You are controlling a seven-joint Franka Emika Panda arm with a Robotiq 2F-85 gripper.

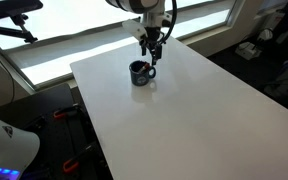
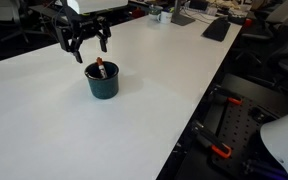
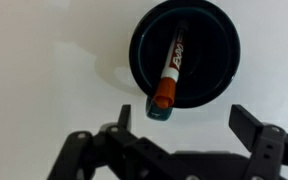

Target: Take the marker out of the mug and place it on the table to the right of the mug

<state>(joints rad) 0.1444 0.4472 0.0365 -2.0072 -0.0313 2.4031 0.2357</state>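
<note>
The dark navy mug [image 1: 140, 73] stands on the white table [image 1: 184, 110]; it also shows in an exterior view [image 2: 103, 84] and from above in the wrist view [image 3: 209, 40]. The marker [image 3: 170, 73], white-bodied with a red-orange cap, leans inside the mug, its cap end over the rim. Its tip shows in an exterior view [image 2: 100, 67]. My gripper [image 1: 152, 48] hovers just above and beside the mug, also seen in an exterior view [image 2: 84, 42]. In the wrist view the gripper [image 3: 181, 118] is open and empty, its fingers on either side below the mug.
The table's edges run near the mug side [image 1: 79, 85] and along the front [image 2: 199, 110]. A keyboard [image 2: 216, 28] and clutter lie at the table's far end. Windows and office gear surround the table.
</note>
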